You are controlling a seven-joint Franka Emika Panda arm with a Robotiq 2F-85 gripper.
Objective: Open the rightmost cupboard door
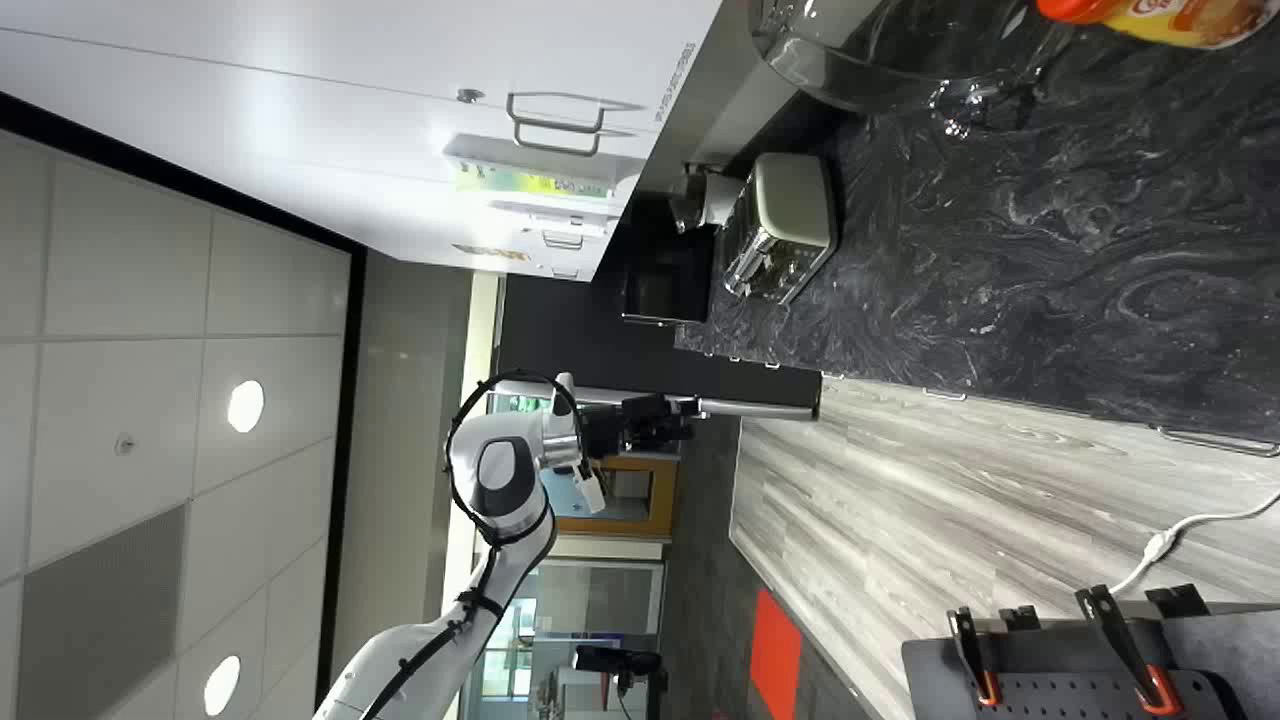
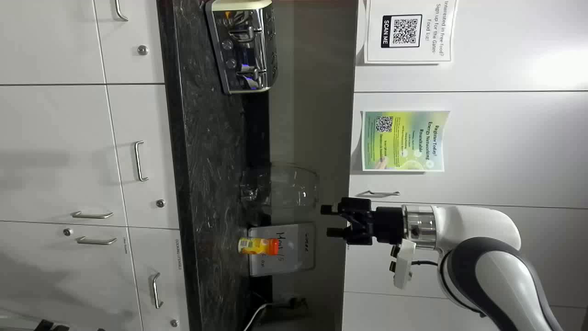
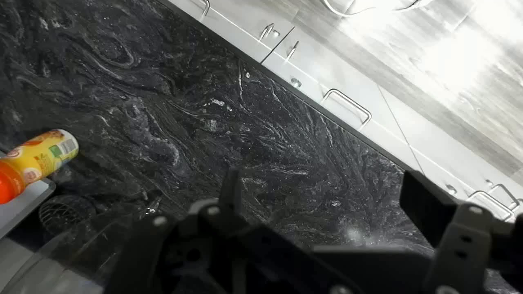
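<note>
The exterior pictures stand on their side. The rightmost cupboard door [image 1: 420,35] is a large plain white panel at the top of an exterior view. A silver bar handle [image 1: 557,126] and small round lock [image 1: 470,95] sit near its seam; the panel looks shut. In an exterior view, the same door [image 2: 374,271] is partly covered by the arm; its handle is visible but its lock is hidden there. My gripper [image 2: 328,221] is open and empty, pointing down near the upper cupboards' lower edge. In an exterior view, the gripper [image 1: 688,420] is apart from the doors. In the wrist view, the open fingers [image 3: 322,183] frame countertop.
Below is a dark marbled countertop [image 1: 1050,260] with a toaster [image 1: 795,215], a clear glass vessel [image 2: 294,188], a yellow bottle with orange cap [image 2: 257,246] and a small sign board [image 2: 294,264]. Another upper door with a green poster [image 2: 404,140] adjoins. Lower cupboards [image 2: 55,156] have projecting handles.
</note>
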